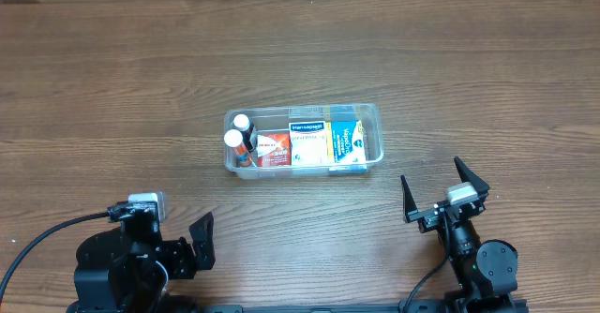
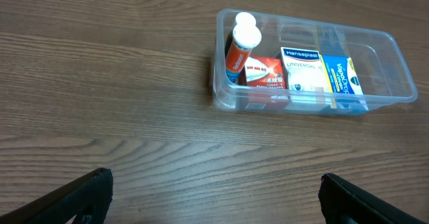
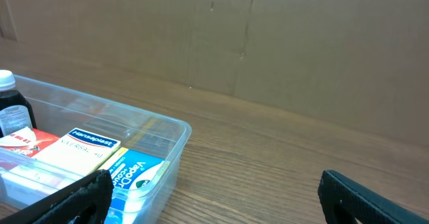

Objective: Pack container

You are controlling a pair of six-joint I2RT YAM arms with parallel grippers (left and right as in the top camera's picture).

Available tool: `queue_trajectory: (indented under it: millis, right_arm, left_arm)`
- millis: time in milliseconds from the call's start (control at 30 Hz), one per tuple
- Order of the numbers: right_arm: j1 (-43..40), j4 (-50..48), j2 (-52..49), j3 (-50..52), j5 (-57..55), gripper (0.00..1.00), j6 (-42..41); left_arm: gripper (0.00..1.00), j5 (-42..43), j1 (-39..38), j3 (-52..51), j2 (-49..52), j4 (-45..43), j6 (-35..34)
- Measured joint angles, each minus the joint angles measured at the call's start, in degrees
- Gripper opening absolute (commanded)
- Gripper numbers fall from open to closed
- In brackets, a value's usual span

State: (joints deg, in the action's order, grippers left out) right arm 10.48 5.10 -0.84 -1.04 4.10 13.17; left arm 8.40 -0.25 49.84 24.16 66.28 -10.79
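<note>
The clear plastic container [image 1: 371, 116] sits mid-table. Inside it are two white-capped bottles [image 1: 240, 130] at its left end, a red and white box [image 1: 273, 148], a white Hansaplast box [image 1: 307, 140] and a blue and yellow box [image 1: 347, 142]. It also shows in the left wrist view [image 2: 395, 56] and the right wrist view [image 3: 171, 133]. My left gripper [image 1: 200, 241] is open and empty, near the front edge, left of the container. My right gripper [image 1: 442, 189] is open and empty, to the container's front right.
The wooden table [image 1: 112, 97] spreads around the container. A brown cardboard wall [image 3: 268, 36] stands behind the table in the right wrist view.
</note>
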Motion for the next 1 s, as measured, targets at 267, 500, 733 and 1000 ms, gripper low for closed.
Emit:
queue_trajectory:
  millis: [267, 500, 733, 1000]
  right_arm:
    - [0.0, 0.0, 0.0, 0.0, 0.0, 1.00, 0.1]
    - [0.0, 0.0, 0.0, 0.0, 0.0, 1.00, 0.2]
    - [0.0, -0.1, 0.0, 0.0, 0.0, 1.00, 0.2]
    - [0.0, -0.1, 0.1, 0.0, 0.0, 1.00, 0.2]
  left_arm:
    - [1.00, 0.0, 0.0, 0.0, 0.0, 0.0, 0.0]
    - [1.00, -6.5, 0.0, -0.4, -0.8, 0.1, 0.0]
    - [1.00, -8.2, 0.0, -21.8, -16.4, -30.4, 2.1]
    - [1.00, -6.9, 0.0, -48.8, -23.3, -66.8, 3.9]
